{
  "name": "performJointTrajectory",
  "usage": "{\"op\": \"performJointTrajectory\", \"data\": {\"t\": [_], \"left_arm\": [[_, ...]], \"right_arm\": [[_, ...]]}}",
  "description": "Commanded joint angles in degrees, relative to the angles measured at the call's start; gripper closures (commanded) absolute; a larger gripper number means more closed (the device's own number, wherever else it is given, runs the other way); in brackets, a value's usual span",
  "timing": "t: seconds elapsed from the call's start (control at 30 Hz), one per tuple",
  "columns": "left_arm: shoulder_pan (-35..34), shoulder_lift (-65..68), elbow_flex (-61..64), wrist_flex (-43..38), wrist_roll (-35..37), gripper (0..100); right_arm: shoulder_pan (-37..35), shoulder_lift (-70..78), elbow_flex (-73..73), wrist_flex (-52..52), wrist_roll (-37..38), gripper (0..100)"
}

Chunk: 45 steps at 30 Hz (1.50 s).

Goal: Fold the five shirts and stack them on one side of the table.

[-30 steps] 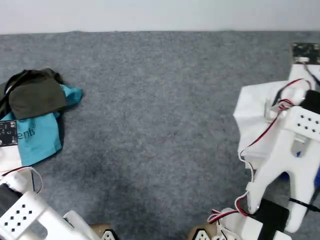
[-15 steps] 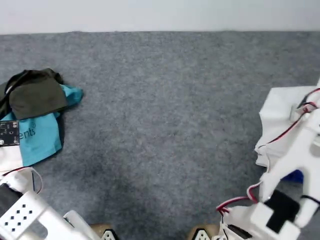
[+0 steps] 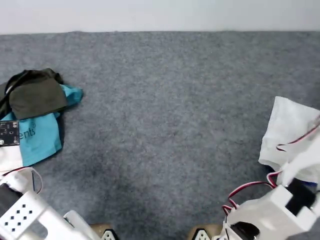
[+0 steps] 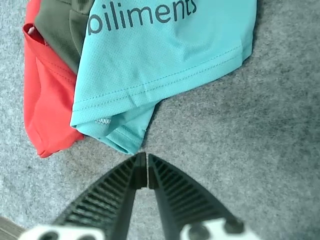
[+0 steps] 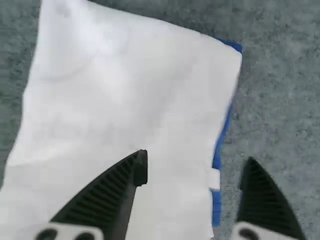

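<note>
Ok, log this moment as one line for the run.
left hand: shut, just off teal shirt | right hand: open, over white shirt | white shirt: lying on blue shirt

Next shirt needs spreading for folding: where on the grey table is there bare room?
The grey carpeted table is bare across its middle, between the crumpled teal and olive shirt pile and the folded white shirt. Both sides are crowded.

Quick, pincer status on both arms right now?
Left pincer: closed, empty, just off the edge of the teal shirt.
Right pincer: open, holding nothing, above the white shirt.
</note>
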<state>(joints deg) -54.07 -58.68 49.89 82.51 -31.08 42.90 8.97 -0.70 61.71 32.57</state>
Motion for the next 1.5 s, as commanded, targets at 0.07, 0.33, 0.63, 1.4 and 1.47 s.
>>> {"op": "performJointTrajectory", "data": {"t": [0.07, 0.33, 0.63, 1.4, 1.47], "left_arm": [[0.00, -0.97, -1.54, -0.88, -0.62, 98], [0.00, -0.97, -1.54, -0.97, -0.62, 98], [0.00, -0.97, -1.63, -0.97, -0.62, 98], [0.00, -0.97, -1.54, -0.88, -0.62, 98], [0.00, -0.97, -1.54, -0.88, -0.62, 98]], "right_arm": [[1.36, -1.27, -9.93, 7.25, 0.26, 67.5], [-6.20, -1.36, -12.22, 20.26, 0.35, 94.7], [-12.70, 6.11, -1.41, 20.35, 0.26, 99.0], [3.47, 4.09, -9.85, 24.31, 8.35, 99.0], [6.46, 7.78, -9.85, 24.31, 12.40, 99.0]]}}
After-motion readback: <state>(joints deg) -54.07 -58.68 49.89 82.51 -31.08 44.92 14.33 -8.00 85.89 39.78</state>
